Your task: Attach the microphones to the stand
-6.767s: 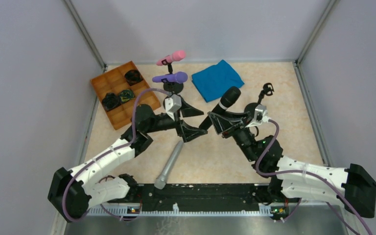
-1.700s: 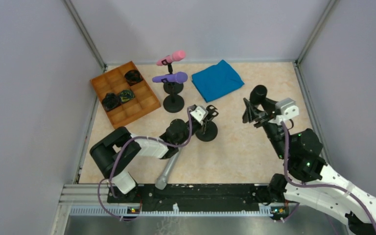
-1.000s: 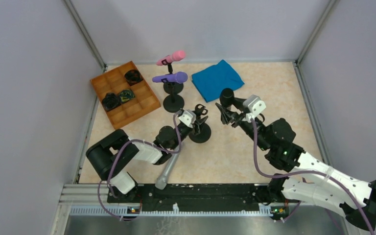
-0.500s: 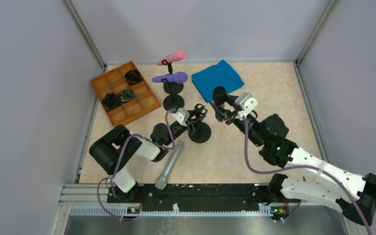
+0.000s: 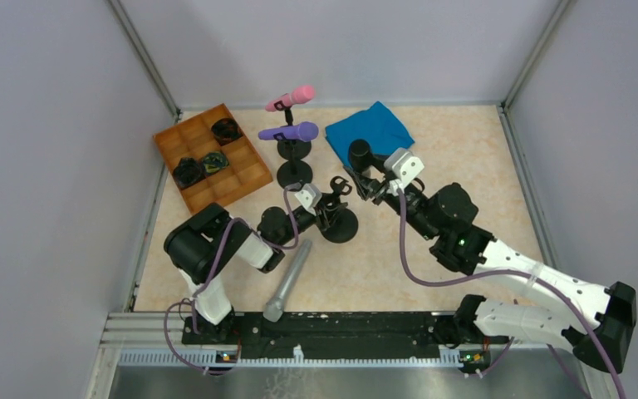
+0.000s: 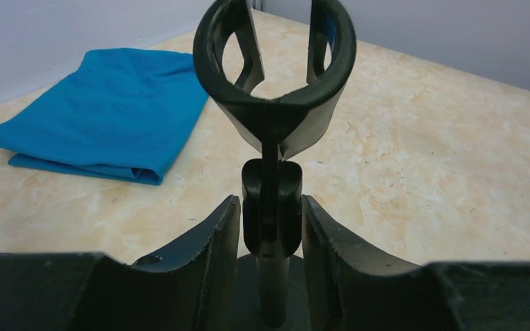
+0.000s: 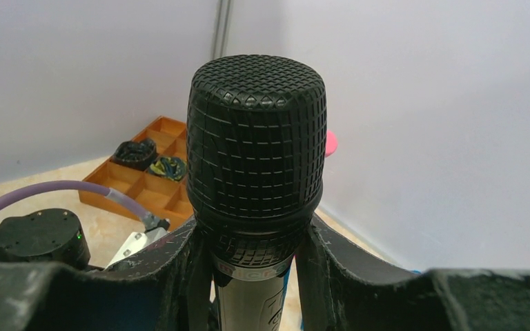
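Left jaws around stand (image 6: 272, 207) neck — right jaws gripping black microphone (image 7: 257, 158), held near stand top.

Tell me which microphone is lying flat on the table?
The silver-grey microphone, alone near the arms' bases. The pink microphone and purple microphone sit on stands; the black microphone is held in the right arm's jaws.

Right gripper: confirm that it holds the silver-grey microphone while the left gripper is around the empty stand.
Wrong microphone. The right gripper holds the black microphone, as the right wrist view shows; the silver-grey microphone lies on the table in the top view. The left gripper is indeed around the empty stand.
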Robot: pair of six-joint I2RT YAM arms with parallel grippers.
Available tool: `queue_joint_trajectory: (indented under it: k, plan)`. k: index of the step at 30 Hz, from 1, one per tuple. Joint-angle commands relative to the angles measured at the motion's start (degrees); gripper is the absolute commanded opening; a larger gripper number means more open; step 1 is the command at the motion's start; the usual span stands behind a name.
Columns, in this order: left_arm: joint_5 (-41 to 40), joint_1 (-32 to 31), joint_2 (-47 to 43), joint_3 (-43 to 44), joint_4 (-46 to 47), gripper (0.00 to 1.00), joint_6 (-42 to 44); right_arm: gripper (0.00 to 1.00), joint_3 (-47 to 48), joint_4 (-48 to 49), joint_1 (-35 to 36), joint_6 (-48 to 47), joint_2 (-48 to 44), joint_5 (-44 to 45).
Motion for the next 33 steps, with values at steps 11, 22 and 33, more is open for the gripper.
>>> queue_joint_trajectory:
  k: [11,22,33]
  plan:
    - [3.4,0.6,0.4,3.1,16.9,0.46,-3.8,0.0,4.3,2.2,-0.3,0.3,1.8,-2.2]
    - [4.1,0.7,-0.6,4.1,17.4,0.41,-5.0,0.0,3.9,1.7,-0.3,0.0,1.5,-1.7]
    - [5.1,1.0,-1.0,5.3,17.4,0.3,-6.7,0.0,3.5,1.2,-0.3,-0.1,1.4,-1.7]
